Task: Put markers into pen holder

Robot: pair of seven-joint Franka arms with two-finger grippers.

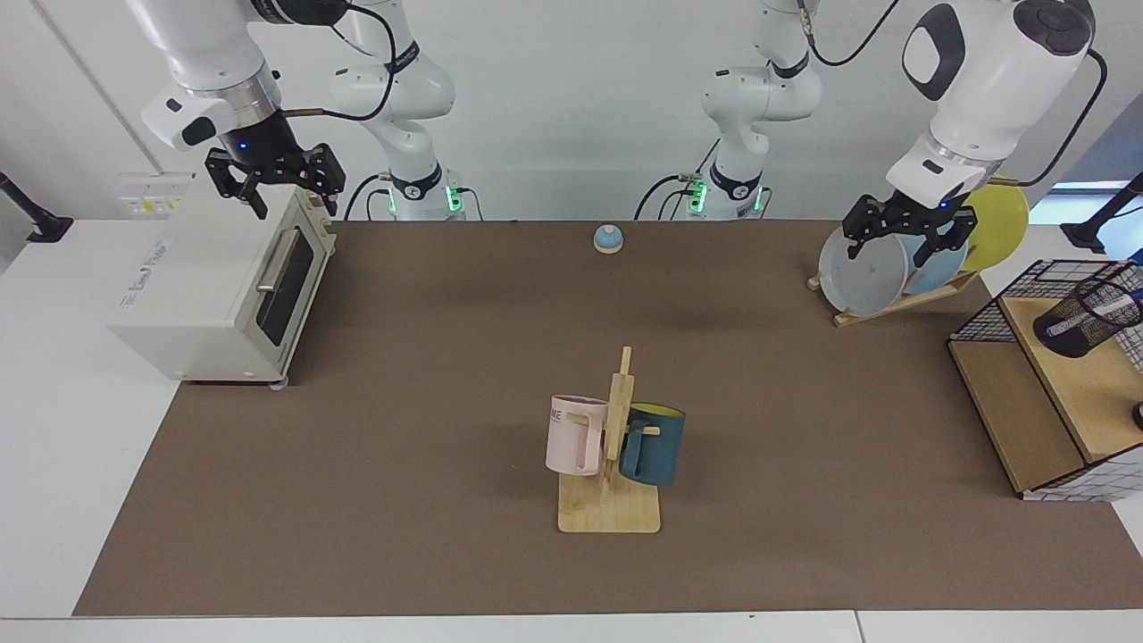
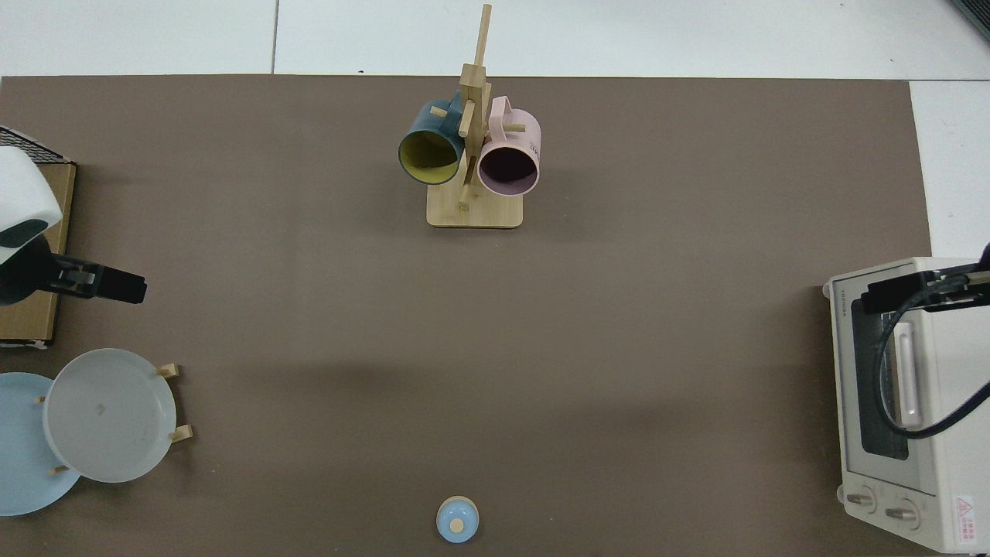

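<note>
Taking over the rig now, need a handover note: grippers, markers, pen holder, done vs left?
Left gripper: open, empty, raised in front of the plates, short of the basket.
Right gripper: open, empty, waiting above the oven.
Pen holder: leaning on the basket's wooden shelf. A white barrel inside it looks like a marker.
Done: apparently that one marker is in.
Left: no other marker shows in either view, so check the holder before moving on.
</note>
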